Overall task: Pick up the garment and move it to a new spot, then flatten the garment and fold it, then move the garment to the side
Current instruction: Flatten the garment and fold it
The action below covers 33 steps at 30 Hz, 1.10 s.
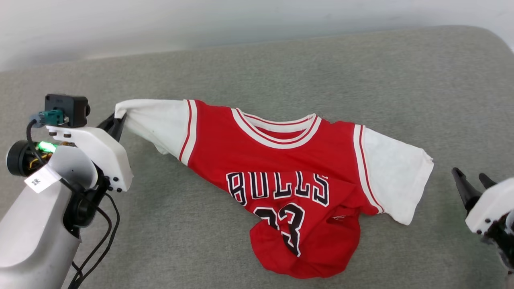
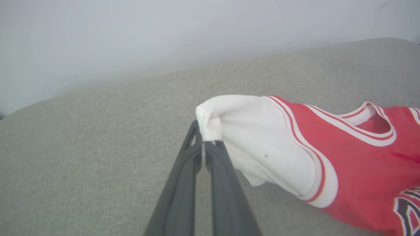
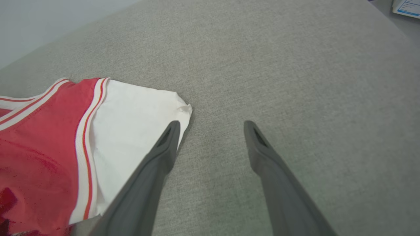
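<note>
The garment (image 1: 293, 172) is a red jersey with white sleeves and black "BULLS 23" print, lying face up on the grey cushion, its hem bunched under at the front. My left gripper (image 1: 119, 119) is shut on the cuff of the garment's right white sleeve (image 2: 236, 127), which is lifted and pulled taut; in the left wrist view my left gripper (image 2: 204, 141) pinches the cuff at its tips. My right gripper (image 1: 470, 177) stands open to the right of the other white sleeve (image 3: 131, 131). In the right wrist view my right gripper (image 3: 211, 126) holds nothing, its left finger over the sleeve's edge.
The grey fabric surface (image 1: 281, 64) stretches well beyond the garment on all sides, ending at a pale wall (image 1: 160, 20) behind. A white box with blue print (image 3: 407, 7) sits past the cushion's far corner in the right wrist view.
</note>
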Tool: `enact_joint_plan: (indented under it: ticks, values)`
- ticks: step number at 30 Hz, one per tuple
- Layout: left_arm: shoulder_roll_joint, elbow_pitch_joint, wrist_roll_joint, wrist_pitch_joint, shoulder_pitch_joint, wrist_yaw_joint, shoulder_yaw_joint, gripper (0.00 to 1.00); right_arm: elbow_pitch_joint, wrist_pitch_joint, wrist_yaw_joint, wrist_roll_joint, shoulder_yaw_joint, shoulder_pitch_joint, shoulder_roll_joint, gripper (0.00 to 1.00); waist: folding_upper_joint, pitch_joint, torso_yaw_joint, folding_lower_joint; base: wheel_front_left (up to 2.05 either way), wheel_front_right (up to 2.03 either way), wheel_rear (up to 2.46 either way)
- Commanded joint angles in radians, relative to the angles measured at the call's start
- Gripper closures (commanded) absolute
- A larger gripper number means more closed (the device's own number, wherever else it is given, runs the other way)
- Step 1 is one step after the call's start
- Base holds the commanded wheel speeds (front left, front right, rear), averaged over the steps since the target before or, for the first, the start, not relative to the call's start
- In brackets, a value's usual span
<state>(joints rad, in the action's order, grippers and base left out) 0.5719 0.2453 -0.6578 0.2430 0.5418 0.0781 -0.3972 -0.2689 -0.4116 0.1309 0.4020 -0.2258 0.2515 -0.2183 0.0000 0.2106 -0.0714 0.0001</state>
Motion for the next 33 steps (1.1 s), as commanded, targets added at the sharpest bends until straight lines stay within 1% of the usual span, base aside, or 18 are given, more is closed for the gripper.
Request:
enact_joint_plan:
  ticks: [1,4,8,13,16,17,18,21,26,27,28,29,30,33]
  values:
    - [0.009,-0.063,0.003,0.0,-0.014,0.016,0.007,1.0,-0.034,-0.086,0.0,0.014,0.023,0.055,-0.031,0.0,0.0,0.031,0.036,-0.0001,0.0,0.0,0.0]
    - [0.013,-0.135,0.008,0.008,-0.012,0.031,0.008,1.0,-0.076,-0.191,0.0,0.019,0.065,0.127,-0.059,0.0,0.0,0.066,0.064,-0.0001,0.0,0.0,0.0]
    - [0.009,-0.194,0.013,0.005,0.006,0.04,0.008,1.0,-0.13,-0.285,0.0,0.02,0.116,0.205,-0.086,0.0,0.0,0.114,0.092,-0.0001,0.0,0.0,0.0]
    - [0.006,-0.224,0.019,-0.003,0.022,0.042,0.007,1.0,-0.22,-0.39,0.0,0.022,0.163,0.25,-0.086,0.0,0.0,0.156,0.112,-0.0001,0.0,0.0,0.0]
    - [0.004,-0.221,0.013,-0.009,0.02,0.041,0.008,1.0,-0.281,-0.472,0.0,0.03,0.198,0.237,-0.065,0.0,0.0,0.166,0.114,-0.0001,0.0,0.0,0.0]
    - [0.004,-0.219,0.011,-0.01,0.018,0.04,0.008,1.0,-0.294,-0.495,0.0,0.034,0.208,0.232,-0.057,0.65,0.0,0.168,0.114,-0.0001,0.0,0.0,0.0]
    - [0.004,-0.215,0.008,-0.01,0.016,0.039,0.008,1.0,-0.304,-0.512,0.0,0.039,0.214,0.228,-0.051,1.0,0.0,0.168,0.114,-0.0001,0.0,0.0,0.0]
    - [0.004,-0.202,0.004,-0.015,0.009,0.034,0.008,1.0,-0.295,-0.521,0.001,0.037,0.222,0.242,-0.052,1.0,0.0,0.16,0.11,-0.0001,0.0,0.0,0.0]
    - [0.003,-0.163,-0.008,-0.031,0.03,0.028,0.021,1.0,-0.207,-0.422,0.001,0.008,0.205,0.328,-0.103,1.0,0.0,0.116,0.101,-0.0001,0.0,0.0,0.0]
    - [0.003,-0.163,-0.008,-0.031,0.03,0.028,0.021,1.0,-0.207,-0.422,0.001,0.008,0.205,0.328,-0.103,1.0,0.0,0.116,0.101,-0.0001,0.0,0.0,0.0]
    - [0.002,-0.142,-0.004,-0.042,0.058,0.027,0.029,1.0,-0.176,-0.379,0.001,-0.006,0.195,0.366,-0.124,1.0,0.0,0.095,0.099,-0.0001,0.0,0.0,0.0]
    - [-0.002,-0.128,-0.005,-0.045,0.072,0.024,0.03,1.0,-0.166,-0.359,0.0,-0.019,0.193,0.379,-0.132,1.0,0.0,0.084,0.098,-0.0001,0.0,0.0,0.0]
    - [-0.002,-0.128,-0.005,-0.045,0.072,0.024,0.03,1.0,-0.166,-0.359,0.0,-0.019,0.193,0.379,-0.132,1.0,0.0,0.084,0.098,-0.0001,0.0,0.0,0.0]
    - [-0.015,-0.073,-0.004,-0.058,0.14,0.019,0.039,1.0,-0.149,-0.294,0.0,-0.056,0.182,0.43,-0.133,1.0,0.0,0.054,0.092,-0.0001,0.0,0.0,0.0]
